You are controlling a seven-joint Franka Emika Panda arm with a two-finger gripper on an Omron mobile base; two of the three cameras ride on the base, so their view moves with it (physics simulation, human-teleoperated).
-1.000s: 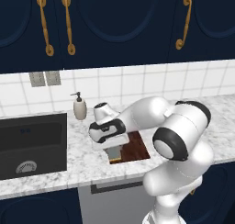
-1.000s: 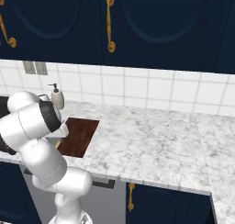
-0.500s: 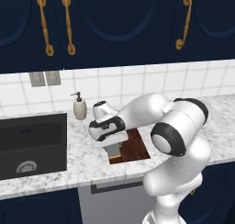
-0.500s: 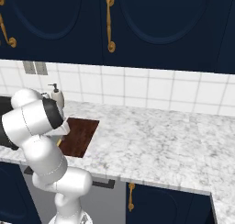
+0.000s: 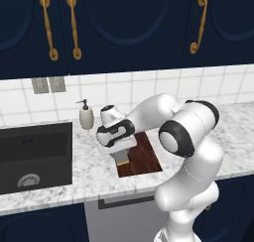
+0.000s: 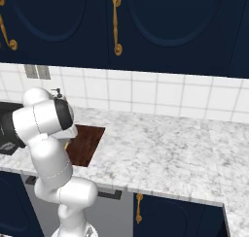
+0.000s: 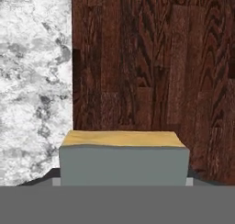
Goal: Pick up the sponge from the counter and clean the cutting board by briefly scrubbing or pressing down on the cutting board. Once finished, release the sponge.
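Higher now, the hand (image 5: 121, 159) clamps the sponge (image 7: 124, 158) over the cutting board (image 7: 151, 58) on marbled counter (image 6: 160, 153).

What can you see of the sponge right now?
The sponge is a small rectangular block, grey-green face toward the hand camera with a yellow layer along its upper edge. It sits between the jaws, over the left part of the dark wooden cutting board, near the board's edge with the marbled counter. Whether it presses on the board is unclear.
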